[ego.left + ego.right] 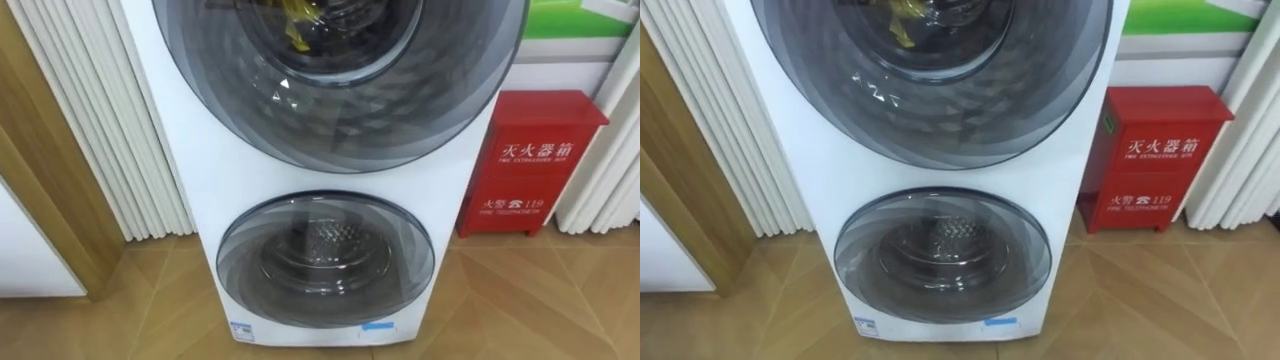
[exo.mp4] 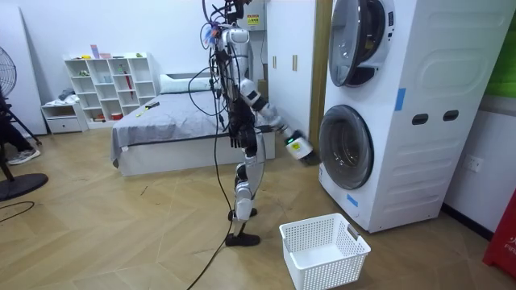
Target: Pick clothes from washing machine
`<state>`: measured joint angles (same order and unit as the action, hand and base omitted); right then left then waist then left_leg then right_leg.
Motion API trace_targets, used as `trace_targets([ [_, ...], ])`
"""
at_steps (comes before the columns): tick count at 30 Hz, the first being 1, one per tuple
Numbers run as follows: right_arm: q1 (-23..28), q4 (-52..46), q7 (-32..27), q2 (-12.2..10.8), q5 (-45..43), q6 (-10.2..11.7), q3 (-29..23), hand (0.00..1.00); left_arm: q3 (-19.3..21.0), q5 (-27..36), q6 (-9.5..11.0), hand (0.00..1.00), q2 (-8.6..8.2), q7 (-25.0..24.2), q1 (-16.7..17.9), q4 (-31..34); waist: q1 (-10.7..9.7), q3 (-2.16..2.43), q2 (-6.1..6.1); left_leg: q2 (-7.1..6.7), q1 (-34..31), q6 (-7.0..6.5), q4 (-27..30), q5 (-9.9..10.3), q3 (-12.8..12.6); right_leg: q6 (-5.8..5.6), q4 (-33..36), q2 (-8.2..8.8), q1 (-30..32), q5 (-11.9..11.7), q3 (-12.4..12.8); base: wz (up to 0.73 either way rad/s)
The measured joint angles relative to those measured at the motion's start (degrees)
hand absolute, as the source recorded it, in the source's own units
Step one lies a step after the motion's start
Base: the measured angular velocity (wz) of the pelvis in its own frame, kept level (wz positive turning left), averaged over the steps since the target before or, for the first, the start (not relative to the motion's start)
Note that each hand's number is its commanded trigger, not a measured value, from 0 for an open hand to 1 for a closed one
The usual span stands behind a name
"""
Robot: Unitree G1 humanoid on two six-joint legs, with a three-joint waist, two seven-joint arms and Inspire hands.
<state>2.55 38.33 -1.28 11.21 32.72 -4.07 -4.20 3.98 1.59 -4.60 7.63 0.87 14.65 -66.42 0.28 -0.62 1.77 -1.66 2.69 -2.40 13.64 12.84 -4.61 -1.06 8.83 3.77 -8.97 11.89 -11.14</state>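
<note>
Yellow clothes [image 1: 298,25] lie behind the partly open upper door [image 1: 340,110] of the washing machine [image 2: 419,161], well above the robot hand [image 2: 300,148]. That hand, probably the right, hangs near the lower door [image 2: 347,149]; I cannot tell how its fingers are set. Below it a basket [image 2: 324,250] stands ready for laundry.

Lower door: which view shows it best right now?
Left eye view: the lower door is whole, head-on and shut. Right eye view shows the same, further left. Room view shows it from afar, at an angle.
</note>
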Motion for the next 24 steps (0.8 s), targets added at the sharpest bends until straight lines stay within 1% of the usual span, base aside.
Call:
trace_targets([
  [1, -0.55, -2.67, -0.2, 0.66, -0.55, 0.39, -0.3, 0.0, 0.53, -0.05, 0.0, 0.0, 0.21, -0.16, -0.01, 0.13, 0.01, 0.0, 0.11, -0.01, -0.03, 0.0, -0.01, -0.01, 0.06, -0.01, 0.0, -0.01, 0.0, -0.01, -0.07, 0.03],
  [2, -1.62, -7.47, -0.71, 1.46, -1.54, 1.08, -1.27, 0.0, 0.97, -0.01, 0.03, 0.0, 0.6, -0.37, 0.0, 0.26, 0.1, 0.04, 0.14, -0.02, -0.05, 0.0, -0.09, -0.01, 0.11, -0.02, -0.02, -0.03, -0.06, -0.02, -0.09, 0.04],
  [3, -3.12, -10.59, -1.38, 2.13, -1.72, 1.92, -1.55, 0.0, 0.95, 0.03, -0.01, 0.0, 0.99, -0.33, -0.01, 0.27, 0.08, 0.09, 0.55, -0.02, -0.17, 0.01, -0.24, -0.02, 0.13, -0.02, 0.01, -0.04, -0.13, -0.01, -0.12, 0.0],
  [4, -4.04, -14.14, -2.13, 2.86, -1.67, 1.91, -1.61, 0.0, 0.94, 0.0, -0.05, 0.0, 1.25, -0.25, 0.17, 0.43, 0.11, 0.19, 0.78, -0.01, -0.25, 0.02, -0.26, -0.03, 0.14, -0.02, 0.03, -0.06, -0.11, -0.01, -0.13, 0.0],
  [6, -5.46, -17.9, -2.9, 3.42, -1.7, 2.32, -1.58, 0.0, 0.83, -0.03, -0.11, 0.0, 1.5, -0.16, 0.13, 1.5, 0.06, 0.3, 0.87, 0.0, -0.56, 0.02, -0.2, -0.03, 0.16, -0.01, -0.04, -0.09, 0.04, -0.02, -0.07, 0.0],
  [7, -6.19, -18.17, -3.0, 3.48, -1.85, 2.37, -1.6, 0.0, 0.84, -0.04, -0.14, 0.0, 1.63, -0.05, 0.15, 1.86, 0.06, 0.29, 1.18, 0.0, -0.5, 0.02, -0.16, -0.03, 0.16, -0.01, -0.04, -0.09, 0.11, -0.02, -0.1, 0.0],
  [9, -8.02, -18.8, -4.09, 3.54, -3.83, 2.21, -1.76, 0.0, 0.95, -0.14, -0.23, 0.0, 2.22, 0.16, 0.39, 2.19, 0.25, 0.52, 1.96, -0.05, -0.5, 0.0, -0.1, -0.04, 0.12, -0.01, 0.01, -0.01, 0.22, -0.02, -0.03, 0.0],
  [11, -8.56, -21.65, -4.58, 3.63, -5.47, 1.5, -2.17, 0.0, 0.99, -0.25, -0.3, 0.0, 2.16, 0.0, 0.94, 2.25, 0.34, 0.61, 1.98, -0.19, -0.45, -0.01, -0.07, -0.04, 0.05, -0.09, 0.09, 0.11, 0.19, -0.07, -0.01, 0.0],
  [13, -9.44, -26.83, -5.06, 3.81, -6.29, 1.47, -2.18, 0.0, 1.04, -0.83, -0.62, 0.0, 2.14, -0.54, 1.32, 2.28, 0.31, 0.58, 1.81, -0.24, -0.45, -0.02, -0.14, -0.04, 0.06, -0.16, 0.02, 0.19, 0.23, -0.11, 0.03, 0.0],
  [15, -11.14, -28.91, -5.19, 4.29, -6.4, 1.49, -2.12, 0.0, 1.04, -1.37, -1.1, 0.0, 2.09, -0.73, 1.22, 2.35, 0.33, 0.6, 1.72, -0.2, -0.44, -0.01, -0.13, -0.04, 0.06, -0.16, -0.02, 0.17, 0.28, -0.1, 0.03, 0.0],
  [19, -15.2, -30.45, -6.28, 5.58, -8.87, 1.54, -2.18, 0.0, 1.23, -3.34, -1.36, 0.0, 2.04, -1.57, 0.96, 2.32, 0.83, 0.58, 1.41, -0.04, -0.41, -0.01, -0.3, -0.05, 0.11, -0.16, -0.09, 0.0, 0.69, -0.1, -0.01, 0.0],
  [20, -15.45, -30.51, -6.35, 5.84, -8.9, 1.54, -2.19, 0.0, 1.51, -3.64, -1.35, 0.0, 2.01, -1.56, 0.96, 2.33, 0.89, 0.58, 1.42, -0.02, -0.41, -0.01, -0.31, -0.05, 0.16, -0.16, -0.09, -0.02, 0.69, -0.1, 0.0, 0.0],
  [22, -15.79, -30.9, -7.1, 7.1, -8.9, 1.52, -2.2, 0.0, 1.88, -4.38, -1.4, 0.0, 1.98, -1.49, 1.16, 2.55, 1.55, 0.62, 1.56, -0.01, -0.33, -0.01, -0.4, -0.05, 0.33, -0.16, -0.09, -0.04, 0.64, -0.1, 0.0, 0.0],
  [24, -15.81, -32.02, -8.0, 7.52, -8.75, 1.44, -2.2, 0.0, 2.04, -4.65, -1.75, 0.0, 2.03, -1.41, 1.6, 2.77, 1.66, 0.68, 1.85, -0.02, -0.29, -0.01, -0.41, -0.05, 0.44, -0.16, -0.08, -0.03, 0.56, -0.1, -0.01, 0.0],
])
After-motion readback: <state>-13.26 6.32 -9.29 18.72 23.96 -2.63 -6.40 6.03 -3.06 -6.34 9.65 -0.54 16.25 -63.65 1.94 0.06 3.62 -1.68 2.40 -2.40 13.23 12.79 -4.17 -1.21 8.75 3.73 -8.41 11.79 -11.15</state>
